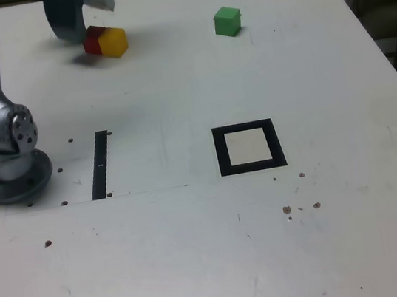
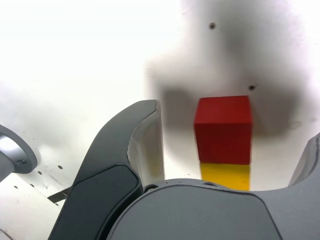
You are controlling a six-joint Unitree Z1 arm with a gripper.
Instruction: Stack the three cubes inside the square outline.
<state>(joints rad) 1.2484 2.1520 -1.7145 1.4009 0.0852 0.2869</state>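
The gripper (image 2: pixel 227 145) hangs wide apart over the red cube (image 2: pixel 223 129), which touches the yellow cube (image 2: pixel 225 176). The green cube (image 1: pixel 227 21) sits well beyond the square outline (image 1: pixel 249 147), apart from that pair.

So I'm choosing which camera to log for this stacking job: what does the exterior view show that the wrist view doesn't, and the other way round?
Only the exterior view shows the green cube and the square outline, empty. Only the wrist view shows the jaws standing wide open, the gripper spread around the red cube. Both share the red and yellow cubes side by side on the white table, with the gripper above them.
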